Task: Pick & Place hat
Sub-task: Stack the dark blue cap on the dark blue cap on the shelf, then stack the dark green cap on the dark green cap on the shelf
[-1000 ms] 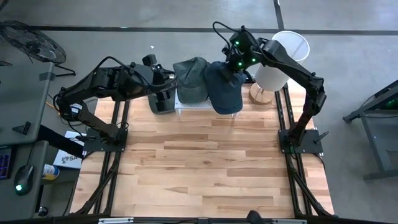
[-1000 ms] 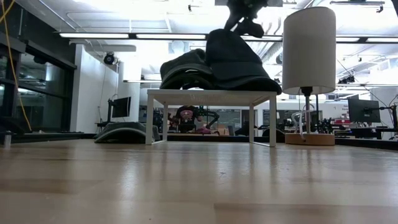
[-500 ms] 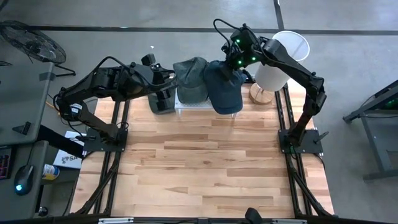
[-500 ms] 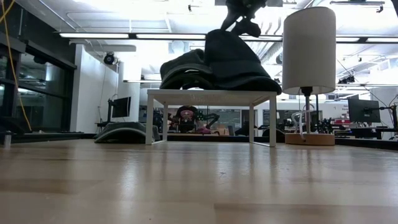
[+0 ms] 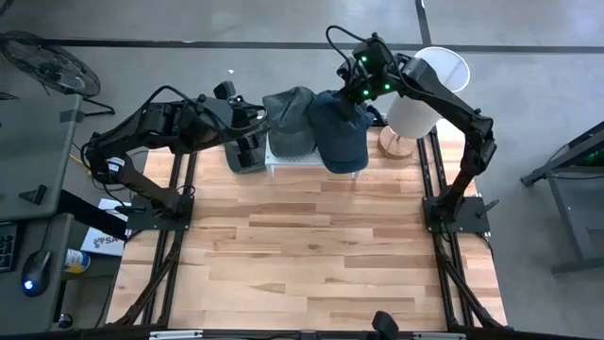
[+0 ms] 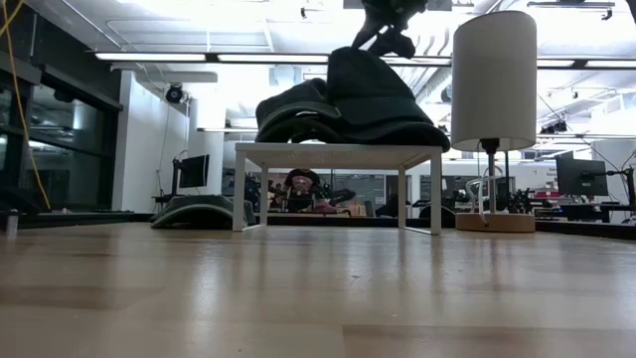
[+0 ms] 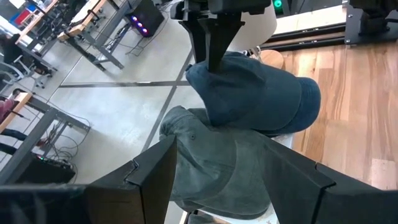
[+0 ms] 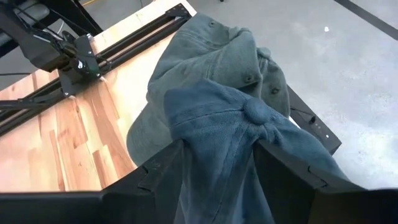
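The blue hat (image 5: 340, 137) lies on the small white stand (image 5: 300, 161), overlapping the green hat (image 5: 289, 118). The right gripper (image 5: 358, 97) sits at the blue hat's far edge by the lamp (image 5: 425, 90), fingers parted around its crown, arm reaching in over the stand. The left gripper (image 5: 253, 123) waits open beside the stand.

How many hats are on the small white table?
2. A green hat lies on the small white table's left part; a blue hat overlaps it on the right. Others may hide beneath.
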You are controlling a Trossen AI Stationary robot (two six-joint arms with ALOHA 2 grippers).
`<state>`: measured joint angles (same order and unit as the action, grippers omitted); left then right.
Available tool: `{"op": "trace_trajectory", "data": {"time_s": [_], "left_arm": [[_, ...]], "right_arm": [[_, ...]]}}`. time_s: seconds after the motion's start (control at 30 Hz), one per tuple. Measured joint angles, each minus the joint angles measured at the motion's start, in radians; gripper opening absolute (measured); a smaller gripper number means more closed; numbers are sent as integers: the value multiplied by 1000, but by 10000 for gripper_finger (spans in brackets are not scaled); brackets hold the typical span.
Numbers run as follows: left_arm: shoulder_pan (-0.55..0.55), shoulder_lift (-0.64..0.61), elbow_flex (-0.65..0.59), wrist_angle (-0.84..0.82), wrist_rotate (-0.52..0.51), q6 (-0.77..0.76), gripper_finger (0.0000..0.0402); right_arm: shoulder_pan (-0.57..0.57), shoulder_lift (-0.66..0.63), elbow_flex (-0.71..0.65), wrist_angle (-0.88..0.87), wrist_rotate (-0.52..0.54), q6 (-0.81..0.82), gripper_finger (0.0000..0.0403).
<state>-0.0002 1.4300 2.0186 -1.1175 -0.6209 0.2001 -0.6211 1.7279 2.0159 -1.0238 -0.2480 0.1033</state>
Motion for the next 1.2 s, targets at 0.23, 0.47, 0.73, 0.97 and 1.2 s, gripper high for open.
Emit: {"op": "trace_trajectory", "data": {"time_s": [0.23,0.47,0.73,0.97,1.2], "left_arm": [[0,0,0,0,-1,-12,217],[0,0,0,-8,-24,-24,217],[0,0,0,-8,-26,-39,217],[0,0,0,-8,-29,-49,217],[0,0,0,-14,-48,-79,217]], "right_arm": [[-23,-2,0,-1,-20,-20,229],[-54,-2,0,-1,-48,-26,249],[-76,-2,0,0,-48,-37,250],[-101,-2,0,42,-45,-30,250],[-115,-24,1,147,-56,-14,250]]}}
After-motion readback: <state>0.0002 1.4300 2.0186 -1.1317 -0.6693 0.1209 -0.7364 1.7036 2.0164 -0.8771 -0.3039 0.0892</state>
